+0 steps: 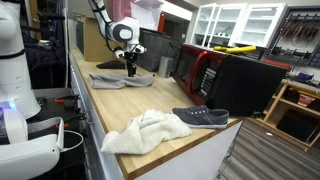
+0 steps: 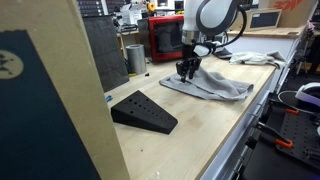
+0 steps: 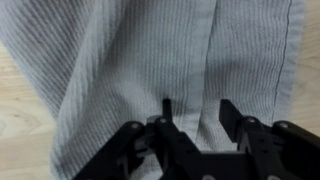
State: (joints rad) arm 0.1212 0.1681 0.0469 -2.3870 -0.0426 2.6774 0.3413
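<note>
Cloth (image 3: 130, 60) lies under half-open jaws that grip nothing; a fold could catch on them and drag across the worktop (image 1: 145, 100).

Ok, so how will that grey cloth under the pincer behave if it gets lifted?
Probably floppy: the grey cloth lies in soft folds. Likely light, since it looks thin. Pushed, it would probably bunch rather than slide.

White towel (image 1: 145, 130), red microwave (image 1: 197, 70), black wedge (image 2: 142, 110), perhaps a shoe (image 1: 200, 117)
</note>
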